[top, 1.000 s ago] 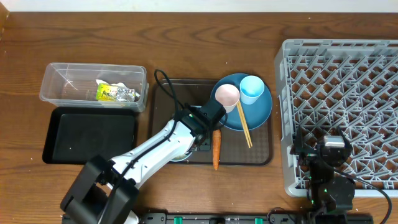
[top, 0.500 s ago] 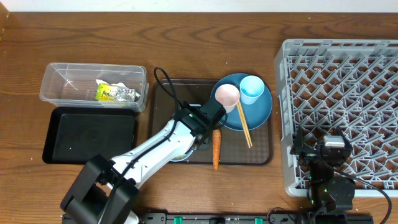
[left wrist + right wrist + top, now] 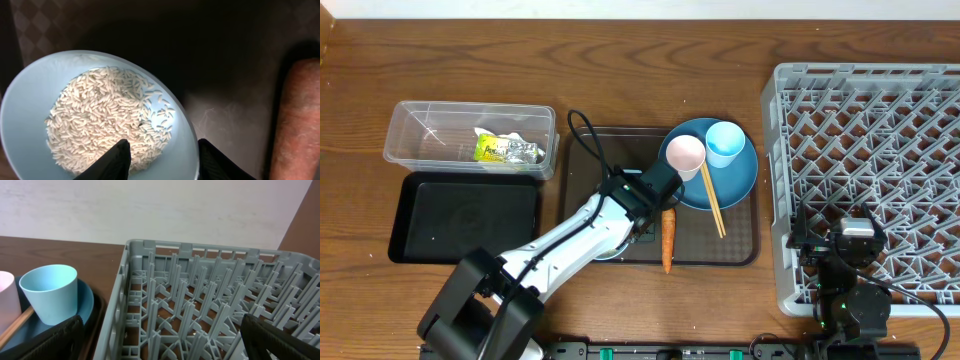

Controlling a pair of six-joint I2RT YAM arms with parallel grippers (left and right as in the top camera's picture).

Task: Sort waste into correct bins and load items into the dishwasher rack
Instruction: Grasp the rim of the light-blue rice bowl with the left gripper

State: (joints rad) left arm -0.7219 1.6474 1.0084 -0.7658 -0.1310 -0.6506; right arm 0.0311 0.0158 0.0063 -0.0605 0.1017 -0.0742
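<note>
While the right claw (image 3: 162, 322) gapes empty, the left claw (image 3: 162, 145), unclenched, straddles the rim of the bowl (image 3: 27, 100)

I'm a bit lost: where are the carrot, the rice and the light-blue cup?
carrot (image 3: 667, 240), overhead view, middle of its length.
rice (image 3: 100, 120), left wrist view, centre of the pile.
light-blue cup (image 3: 50, 297), right wrist view, its outer wall.

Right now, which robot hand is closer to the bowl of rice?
Left. The left gripper straddles the bowl rim, one finger over the rice; the right gripper sits far away over the rack.
</note>
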